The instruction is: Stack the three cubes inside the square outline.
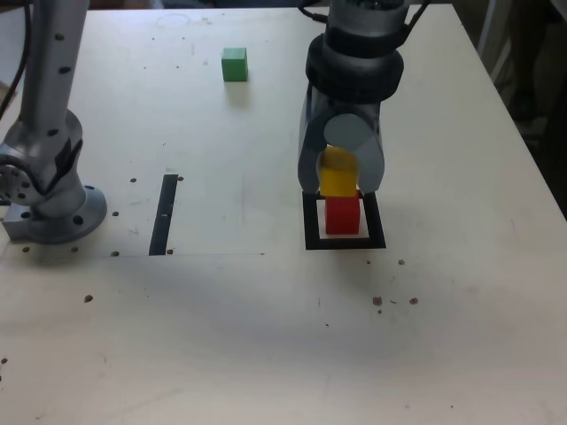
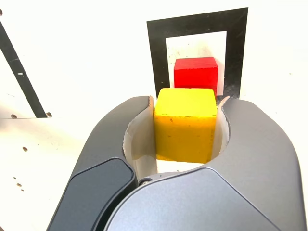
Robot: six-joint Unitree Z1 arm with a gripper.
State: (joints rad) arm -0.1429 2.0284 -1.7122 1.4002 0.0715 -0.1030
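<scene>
Exterior view | your jaws (image 1: 341, 188) grip the yellow cube (image 1: 338, 173) | red cube (image 1: 343, 216) lies inside the square outline (image 1: 376, 237), green cube (image 1: 235, 65) near the back of the desk (image 1: 213, 345) | step: likely second-layer placement | next: align yellow over red, lower, release

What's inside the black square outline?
The red cube sits inside the square outline, white surface around it. The gripper and yellow cube cover part of the outline's interior.

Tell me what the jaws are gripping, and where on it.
The yellow cube, held by two opposite side faces between the jaws; its top face is uncovered in the wrist view.
</scene>
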